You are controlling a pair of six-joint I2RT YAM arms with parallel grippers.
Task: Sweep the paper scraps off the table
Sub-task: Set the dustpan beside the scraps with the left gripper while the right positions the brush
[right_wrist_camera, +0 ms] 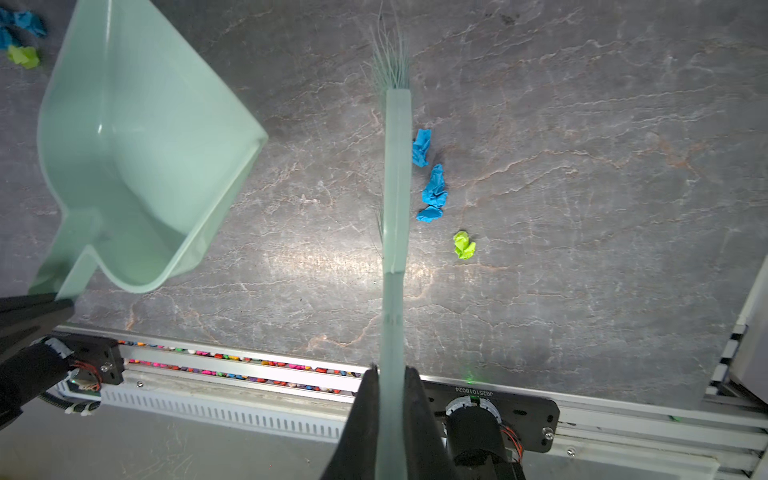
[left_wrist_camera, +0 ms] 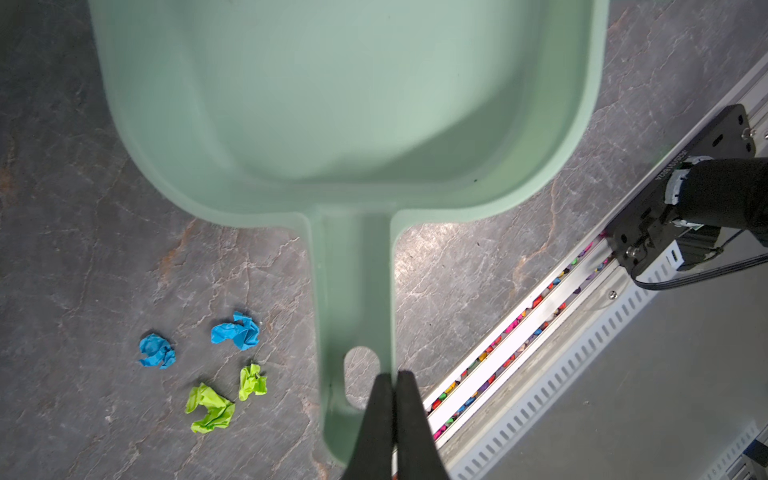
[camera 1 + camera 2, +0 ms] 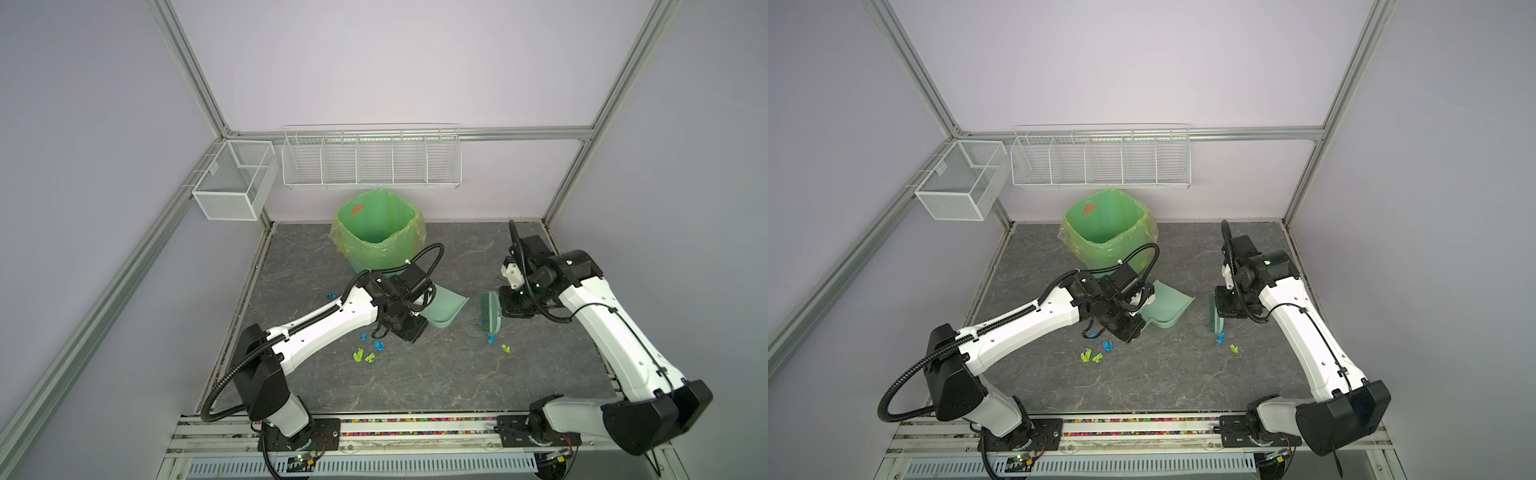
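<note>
Bench [image 3: 415, 382]: flat, matte dark grey, pale marble-like veins, aluminium rails at the edges. Paper scraps [image 2: 235, 331]: tiny crumpled wads, bright blue and lime green, sharp creases, all lying on the bench in two loose groups. Dustpan [image 2: 340, 104]: smooth mint-green plastic, shallow scoop with rounded corners and a raised rim, long channel-shaped handle with an oval hanging hole. Brush [image 1: 397, 166]: same mint plastic, slim straight back, fine pale bristles fanning out past the far end. Bin [image 3: 365, 253] at the back: squarish, lined with a thin translucent green bag crinkled over the rim.

Left tool [image 2: 394, 376]: pinched narrow on one side rim of the dustpan handle, right by the oval hole. Pan tilted; contact with the bench not clear. Right tool [image 1: 391, 370]: clamped on the brush handle, black fingers [image 1: 361, 415] flat against both sides.

First group, two blue and two lime: beside the dustpan handle, behind the scoop, outside the pan, on the side away from the brush. One more blue wad [image 3: 331, 296] farther back by the left arm. Second group, a few blue and one lime: on the side of the brush facing away from the dustpan. Blue ones just beside the brush back, lime one a little farther off. In both top views, near the front end of the brush head.
</note>
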